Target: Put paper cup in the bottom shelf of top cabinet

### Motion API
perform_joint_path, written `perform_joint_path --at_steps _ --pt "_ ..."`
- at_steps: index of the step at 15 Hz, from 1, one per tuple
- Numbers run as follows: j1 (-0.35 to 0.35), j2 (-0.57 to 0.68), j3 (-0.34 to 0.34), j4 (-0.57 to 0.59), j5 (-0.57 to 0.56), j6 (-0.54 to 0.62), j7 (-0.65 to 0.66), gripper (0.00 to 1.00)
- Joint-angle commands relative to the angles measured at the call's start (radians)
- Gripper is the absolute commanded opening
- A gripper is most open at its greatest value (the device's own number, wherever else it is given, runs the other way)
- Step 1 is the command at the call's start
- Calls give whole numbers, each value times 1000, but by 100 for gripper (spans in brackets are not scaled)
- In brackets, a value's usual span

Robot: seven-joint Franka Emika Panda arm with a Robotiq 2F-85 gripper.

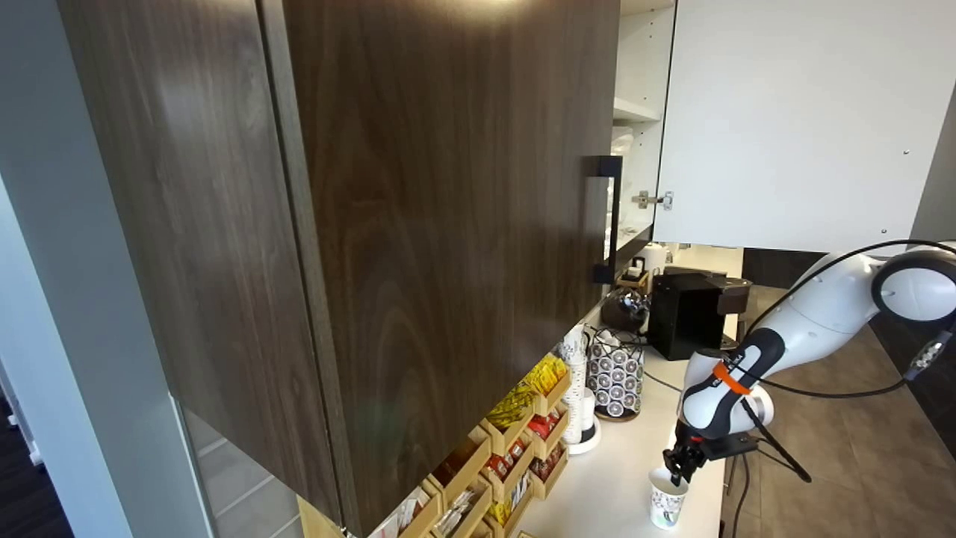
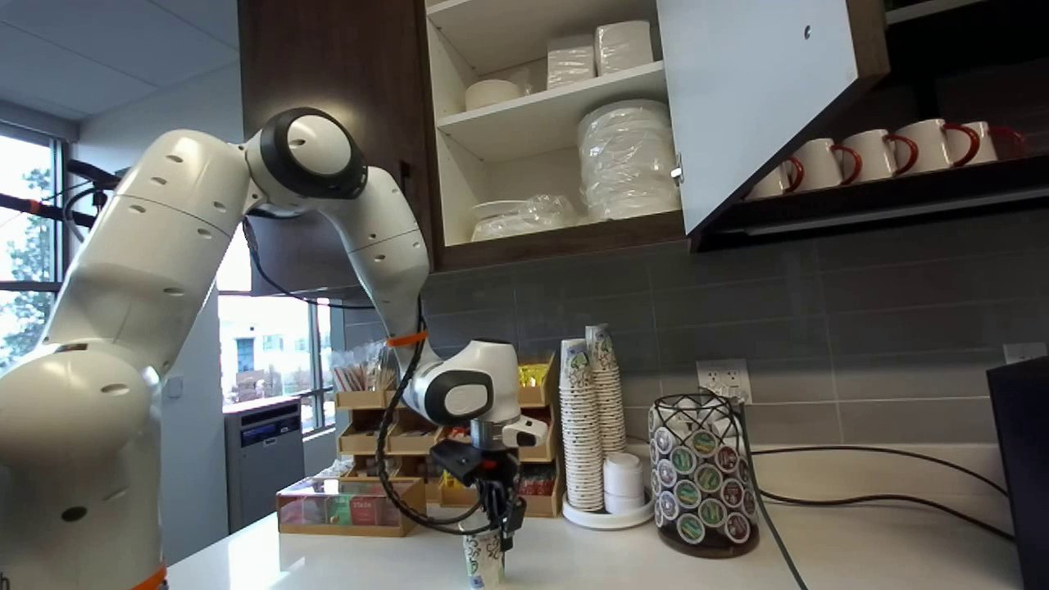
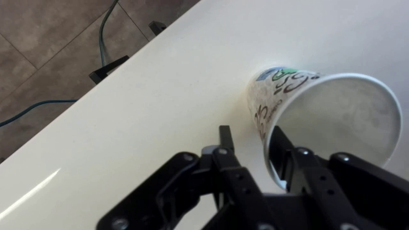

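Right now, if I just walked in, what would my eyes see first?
Probably the big white robot arm, bent above the counter. Next, its black gripper, open, with one finger inside a patterned paper cup on that counter. Up high, the brown cabinet has a door open, with a tall wrapped white stack inside.

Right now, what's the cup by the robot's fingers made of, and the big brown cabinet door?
The cup looks like paper, fairly matte: thin wall, rounded rim, printed outside. The cabinet door could be wood or wood-look laminate, softly shiny: it shows dark grain lines and blurry reflected light.
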Motion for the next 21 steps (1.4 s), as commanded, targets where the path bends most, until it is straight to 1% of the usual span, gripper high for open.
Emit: perform_joint_path --at_steps 1,2,3,5,6,7,9,10,11,13,16,18,19,21 --pt "-67 13 78 8 92 31 -78 4" --pt "-88 -6 99 -1 123 35 -104 1" --pt "-102 -28 115 -11 147 38 -124 0" --pt "-113 -86 119 -38 166 38 -135 0" --pt "-107 -116 103 -50 157 14 -123 1" --pt "-96 -158 85 -70 140 12 -110 1" --pt "-60 -248 35 -110 76 -23 -66 1" --pt "-52 -289 24 -122 58 -55 -63 2" --pt "-30 -342 -1 -140 3 -103 -29 2" --pt "-10 -446 -18 -152 -74 -215 14 2" --pt "15 -607 -17 -135 -86 -420 27 1" --pt "36 -698 -26 -112 -43 -527 16 1" --pt "32 -592 -29 -90 -67 -451 9 4" --pt "43 -677 -30 -89 -66 -517 17 4"
